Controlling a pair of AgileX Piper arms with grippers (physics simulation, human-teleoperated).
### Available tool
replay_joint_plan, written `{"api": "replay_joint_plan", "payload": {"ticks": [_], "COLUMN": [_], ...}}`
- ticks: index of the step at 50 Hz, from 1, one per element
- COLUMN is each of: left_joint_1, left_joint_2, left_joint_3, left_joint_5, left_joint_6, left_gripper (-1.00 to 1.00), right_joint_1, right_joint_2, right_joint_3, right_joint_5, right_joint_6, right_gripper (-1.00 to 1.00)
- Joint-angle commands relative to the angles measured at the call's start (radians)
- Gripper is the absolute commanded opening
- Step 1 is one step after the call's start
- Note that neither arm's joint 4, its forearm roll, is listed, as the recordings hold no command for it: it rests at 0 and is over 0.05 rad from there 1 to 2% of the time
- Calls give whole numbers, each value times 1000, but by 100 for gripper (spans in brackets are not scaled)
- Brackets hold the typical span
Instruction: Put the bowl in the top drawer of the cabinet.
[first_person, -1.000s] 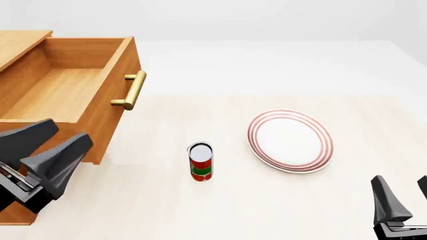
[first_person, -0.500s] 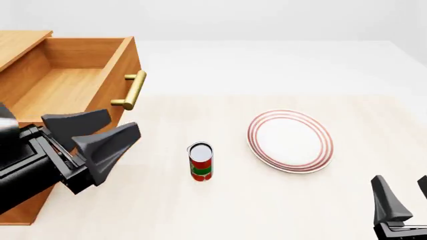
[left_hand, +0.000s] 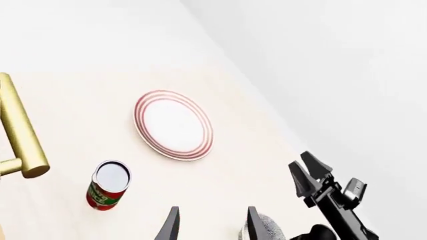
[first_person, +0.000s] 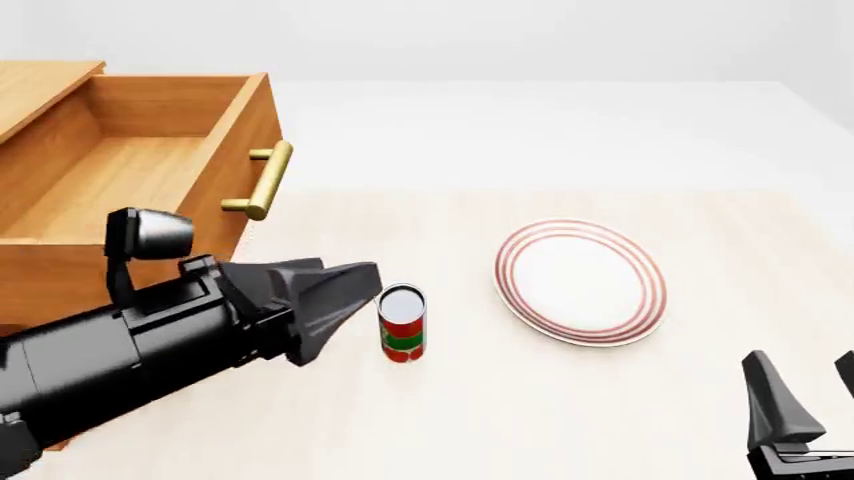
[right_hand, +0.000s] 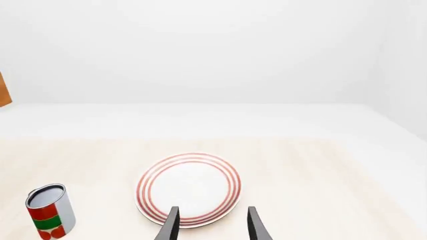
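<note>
Top drawer (first_person: 120, 170) of the cabinet (first_person: 40, 85) pulled wide open, nothing visible inside it, brass handle (first_person: 263, 181) on its front. Left arm stretched across in front of the drawer, left claw (first_person: 350, 284) spread and holding nothing, tips just beside the can (first_person: 400, 323), a red and green tin standing upright on the surface (first_person: 534, 420). Plate (first_person: 581, 282) with red rim rings lies flat to the right of the can, well apart from it. Right claw (first_person: 801, 395) low at the near right corner, fingers spread, holding nothing, hovering near the plate's near side in the right wrist view. Bowl (left_hand: 263, 229) not seen in the front view; the left wrist view catches only a speckled grey sliver of it at the picture's edge, next to the left claw's finger (left_hand: 253, 223) and close to the right arm. Cannot tell if the bowl touches anything.
</note>
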Motion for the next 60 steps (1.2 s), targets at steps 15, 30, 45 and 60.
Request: {"api": "replay_joint_plan", "payload": {"ticks": [15, 30, 45, 60], "left_joint_1": [-168, -230, -298, -320], "left_joint_2": [245, 324, 443, 503], "left_joint_3": [-22, -37, -67, -58], "left_joint_5": [-110, -126, -171, -229], "left_joint_6": [-194, -203, -238, -285], "left_gripper": [100, 100, 100, 100], "right_joint_1": [0, 0, 0, 0], "right_joint_2": [0, 0, 0, 0], "right_joint_3": [0, 0, 0, 0], "right_joint_5": [0, 0, 0, 0], "right_joint_6": [0, 0, 0, 0], "right_gripper": [100, 100, 100, 100]}}
